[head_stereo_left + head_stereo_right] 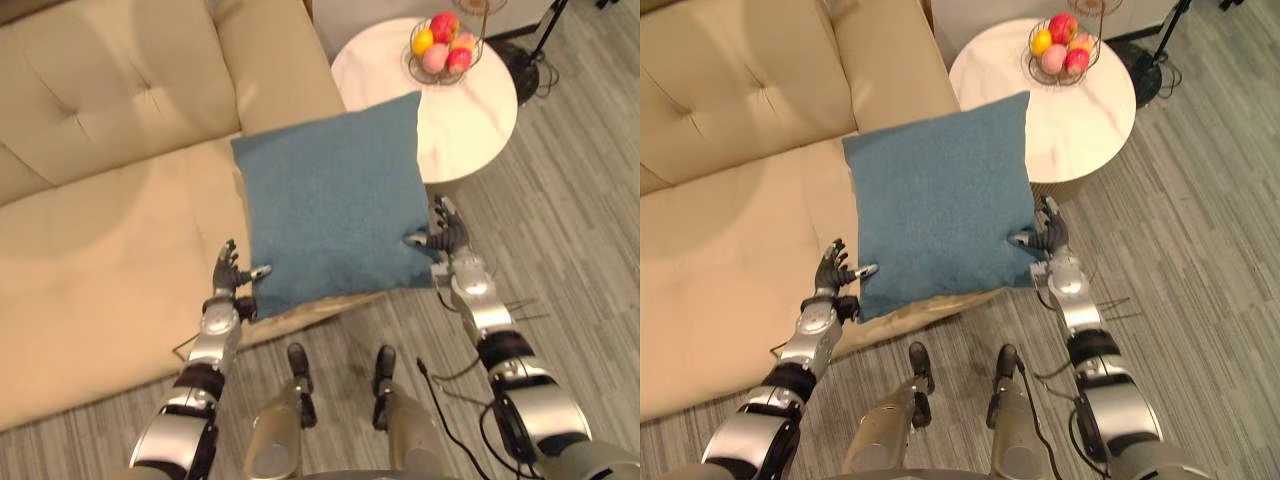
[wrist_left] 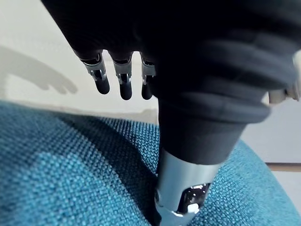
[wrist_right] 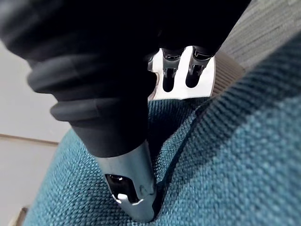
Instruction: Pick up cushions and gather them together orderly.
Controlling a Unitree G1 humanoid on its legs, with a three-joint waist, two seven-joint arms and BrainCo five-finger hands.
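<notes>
A square blue cushion [image 1: 330, 200] lies tilted over the front right part of the beige sofa seat [image 1: 100, 250], its far corner reaching over the round table. My left hand [image 1: 228, 278] is at the cushion's near left corner, fingers [image 2: 124, 80] straight, thumb [image 2: 181, 188] laid on the blue fabric [image 2: 70, 174]. My right hand [image 1: 447, 232] is against the near right corner, fingers [image 3: 169, 70] also straight and thumb [image 3: 131, 188] pressing into the cloth [image 3: 235, 155]. The cushion sits between the two palms.
A round white marble table [image 1: 470, 130] stands to the right of the sofa, with a wire basket of fruit [image 1: 445, 45] on it. A black stand base [image 1: 525, 65] is behind the table. The sofa's back cushions [image 1: 90, 90] rise at the far left. Grey plank floor [image 1: 580, 230] lies on the right.
</notes>
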